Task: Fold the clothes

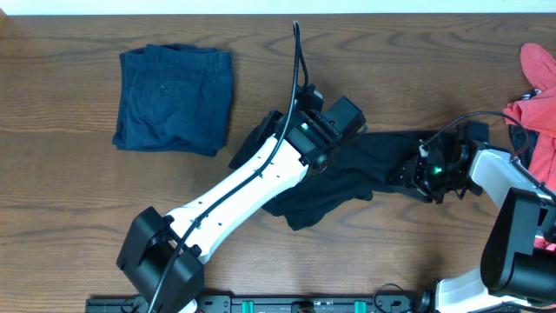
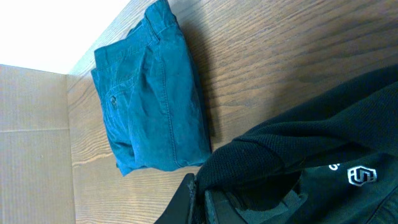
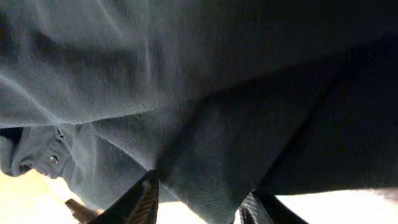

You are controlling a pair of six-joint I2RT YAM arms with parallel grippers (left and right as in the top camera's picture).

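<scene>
A big brown wooden table fills the view from above. Two white and black robot arms reach in from the near edge. The left arm stretches up to the middle of the table. The right arm bends in from the right side.

The black top lies in the middle of the table. Its long side runs from left to right, from one arm to the other. It is crumpled, and one floppy part points down toward the near edge.

The blue shorts sit folded at the far left, well apart from the black top. Their long side points from the far edge to the near edge. Some red clothes are piled at the far right edge.

The left gripper is squeezed tight on a bunched fold at the left end of the black top. The right gripper is closing on a thick lump of the black top between its two fingers.

A small white logo shows on the black top.
</scene>
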